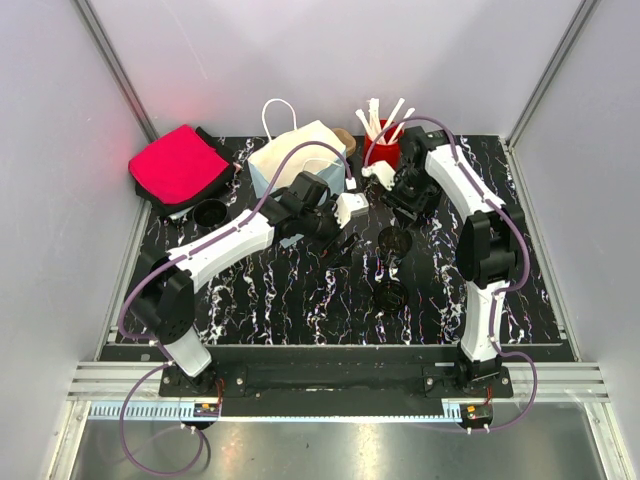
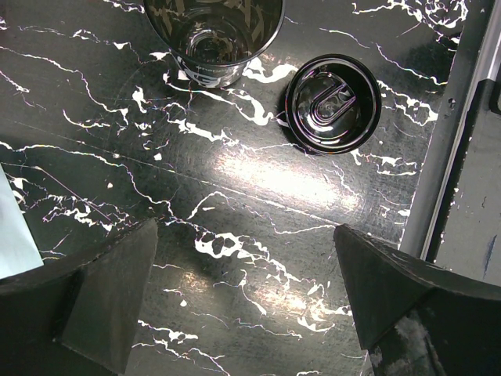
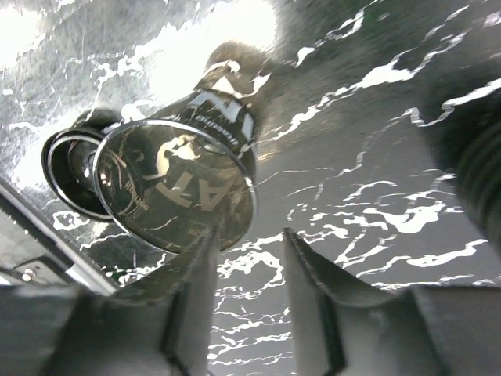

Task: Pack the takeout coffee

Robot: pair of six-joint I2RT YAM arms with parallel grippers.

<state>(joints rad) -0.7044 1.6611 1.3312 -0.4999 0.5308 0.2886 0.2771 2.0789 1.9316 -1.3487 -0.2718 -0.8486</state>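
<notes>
The coffee [image 1: 390,293] stands with its lid on in the lower middle of the top view, near the front edge of the table [image 1: 290,295], just below a lidless cup [image 1: 395,240]. The left gripper [image 1: 338,232] is to the left of that cup, jaws wide and empty. The right gripper [image 1: 410,200] is above it in the frame, jaws narrow, holding nothing. A white bag [image 1: 300,155] stands at the upper centre

bright overhead light, harsh glare on the glossy table [image 2: 282,184], blurred foreground
</notes>
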